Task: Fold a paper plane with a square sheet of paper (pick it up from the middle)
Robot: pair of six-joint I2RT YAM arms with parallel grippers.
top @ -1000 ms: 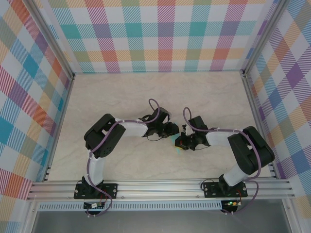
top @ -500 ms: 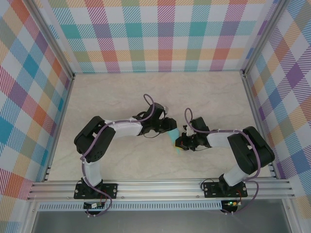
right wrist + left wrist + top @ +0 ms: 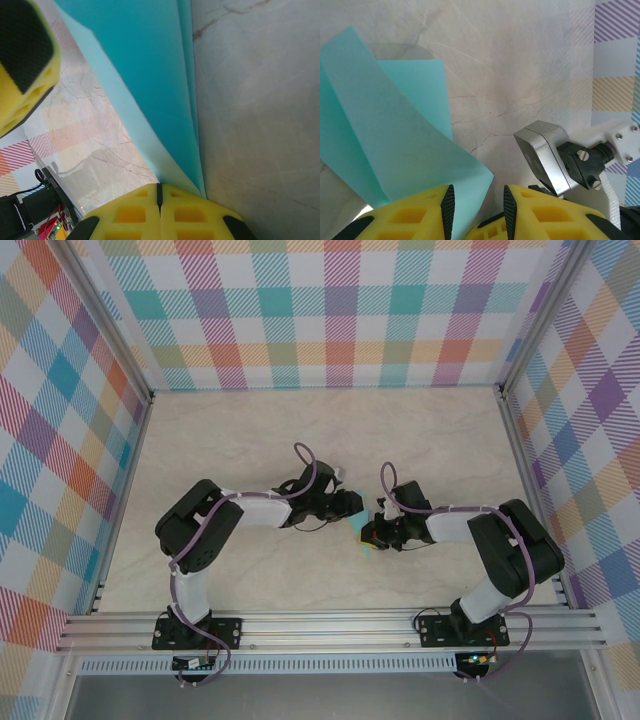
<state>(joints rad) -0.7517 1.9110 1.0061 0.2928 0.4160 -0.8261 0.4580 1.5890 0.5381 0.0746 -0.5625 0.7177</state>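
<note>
Pale marbled worktop (image 3: 250, 440) is lying inside a cell that plaid walls (image 3: 340, 310) are closing in on three sides, with an aluminium rail (image 3: 330, 625) running along the near edge. Both arms are reaching inward and meeting near the middle. The right fingers (image 3: 190, 215) are pressing together on the square sheet of paper (image 3: 150, 65), which is rising from their seam in doubled turquoise layers. The left fingers (image 3: 415, 215) are standing slightly apart just beside it. The sheet's lower corner is lying just beyond their tips and passing behind one of them; whether it is touching I cannot tell. A silver-and-black bracket (image 3: 545, 160) is crowding the space beside the left fingers, and purple cables (image 3: 303, 452) are looping over both arms.
</note>
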